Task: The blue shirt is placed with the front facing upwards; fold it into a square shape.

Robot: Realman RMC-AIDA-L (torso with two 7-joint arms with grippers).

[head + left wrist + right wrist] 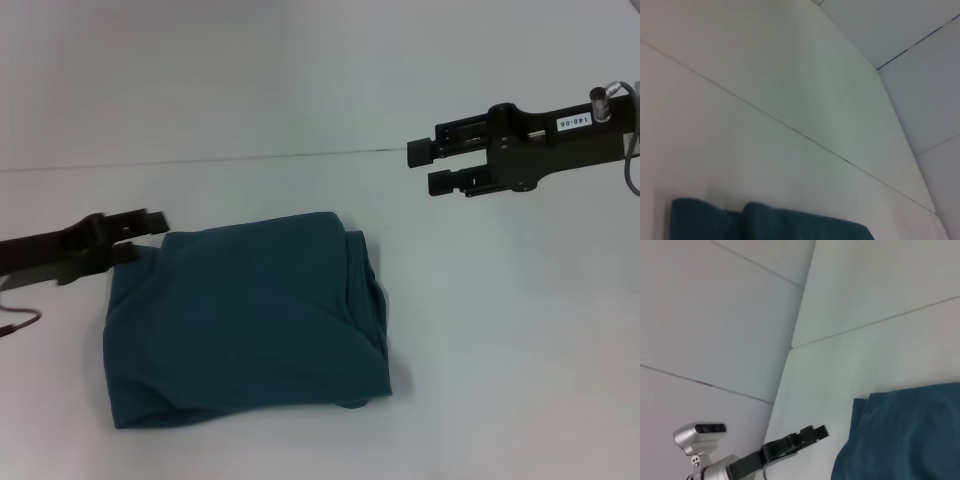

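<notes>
Folded blue shirt [245,320] lying on the table [500,350], its far-left corner just beside the left gripper [140,232], jaws wide open and empty; right gripper [432,166], jaws apart, hangs clear; a brushing withdrawal could unfold that corner.

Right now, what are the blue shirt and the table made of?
The blue shirt looks like soft matte knit cloth, probably cotton: it sags and bunches into rounded folds. The table looks like a smooth, hard white surface with a thin seam; whether laminate or painted board, I cannot tell.
</notes>
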